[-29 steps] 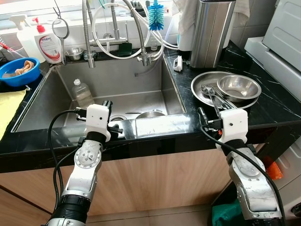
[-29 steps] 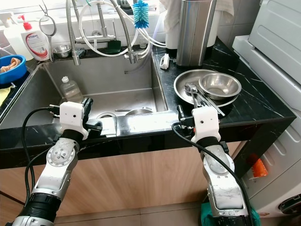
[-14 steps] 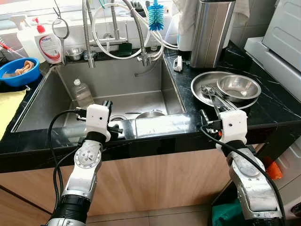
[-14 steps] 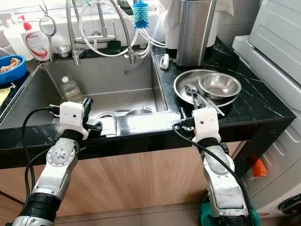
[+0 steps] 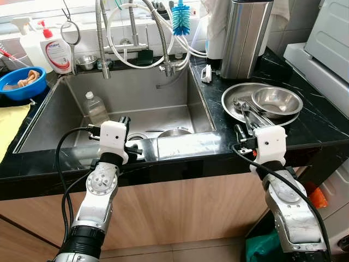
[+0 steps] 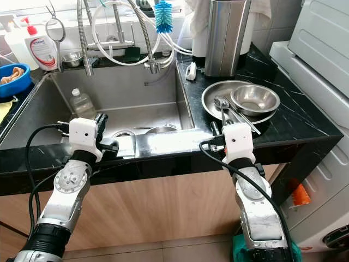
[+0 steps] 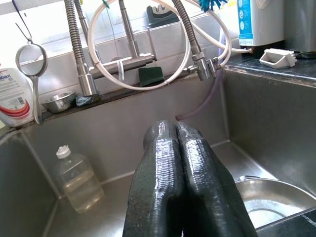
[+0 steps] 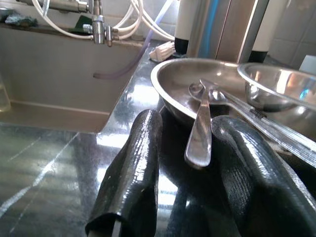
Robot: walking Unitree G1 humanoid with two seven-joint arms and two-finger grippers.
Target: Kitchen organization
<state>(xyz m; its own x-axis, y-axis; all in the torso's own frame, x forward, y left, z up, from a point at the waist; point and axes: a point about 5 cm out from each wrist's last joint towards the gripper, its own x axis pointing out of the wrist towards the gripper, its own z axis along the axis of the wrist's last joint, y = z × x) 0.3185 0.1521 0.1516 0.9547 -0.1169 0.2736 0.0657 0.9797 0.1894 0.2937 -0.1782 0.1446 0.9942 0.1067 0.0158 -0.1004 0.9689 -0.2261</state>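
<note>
Right claw [image 8: 180, 197] spread, fingers [image 8: 133, 173] parted, low over the black counter [image 5: 322, 123] at its front edge. Just ahead, between the fingers, a spoon [image 8: 200, 133] with its handle end jutting over the rim of a steel plate [image 8: 173, 86], not gripped. More cutlery [image 5: 248, 112] beside that spoon on the plate, handles pointing back at the claw. Steel bowl [image 5: 276, 101] on the plate's far side, beyond the cutlery. Tall steel canister [image 5: 245, 35] farther back on the counter. Left claw [image 7: 180, 187] pressed together, holding nothing, poised at the sink's [image 5: 136, 90] front rim and aimed into the basin. Below and ahead of it, a round steel dish [image 7: 269, 200] on the sink floor; off to its other side, a clear bottle [image 7: 76, 177] standing against the basin wall. Taps and coiled hoses [image 7: 138, 59] along the far wall beyond.
</note>
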